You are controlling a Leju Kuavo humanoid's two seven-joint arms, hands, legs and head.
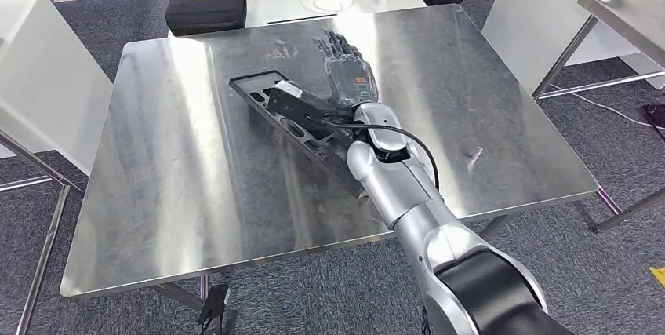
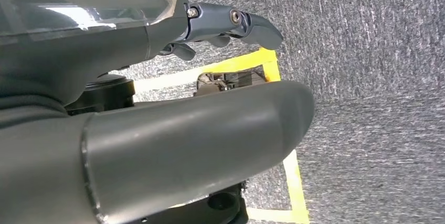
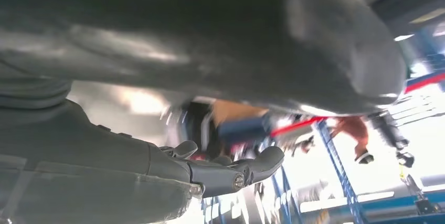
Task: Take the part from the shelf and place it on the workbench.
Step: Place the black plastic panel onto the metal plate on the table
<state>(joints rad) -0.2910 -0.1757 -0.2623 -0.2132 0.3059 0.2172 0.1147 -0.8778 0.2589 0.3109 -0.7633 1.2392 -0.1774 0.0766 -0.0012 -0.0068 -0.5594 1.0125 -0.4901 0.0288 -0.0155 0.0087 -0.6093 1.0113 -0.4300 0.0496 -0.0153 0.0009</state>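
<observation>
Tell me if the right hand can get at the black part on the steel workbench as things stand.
Probably yes. The right hand is stretched out open over the workbench, right beside the black part, and the head view shows nothing between them. Whether they touch, I cannot tell.

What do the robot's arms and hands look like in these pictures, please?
The right arm is glossy silver with rounded segments and a black cover near the shoulder. A black cable loops from the wrist along the forearm. The right hand is dark grey with a small orange marking on its back and jointed grey fingers. The left hand shows a thick matte grey thumb and darker fingers with visible screws.
</observation>
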